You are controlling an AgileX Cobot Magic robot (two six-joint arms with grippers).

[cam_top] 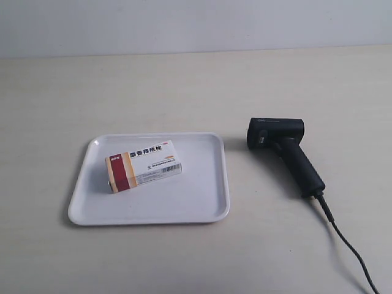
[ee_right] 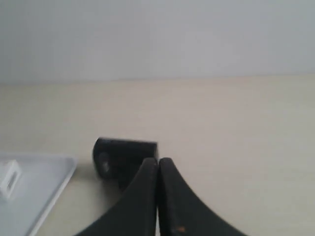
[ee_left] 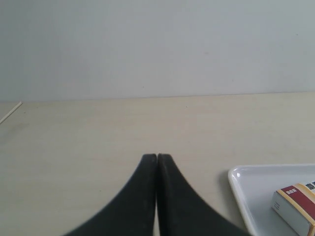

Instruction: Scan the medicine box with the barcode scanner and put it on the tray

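The small white cardboard medicine box (cam_top: 144, 165) with its dark red band is lying inside the flat white plastic tray (cam_top: 205, 205), left of the black pistol-shaped barcode scanner (cam_top: 283, 150). The left gripper (ee_left: 156, 156) and the right gripper (ee_right: 158, 160) are both sitting pinched together, empty. A risk: the scanner's cable (cam_top: 349, 248) snagging, dragging it.

Tray (cam_top: 211, 184), scanner (cam_top: 288, 150) on table (cam_top: 184, 92)

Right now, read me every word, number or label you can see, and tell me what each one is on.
medicine box: large dark Chinese characters on its top face, too blurred to quote.
Same box: a barcode and fine print, too small to read.
barcode scanner: a small pale mark on its head, unreadable.
tray: no text.
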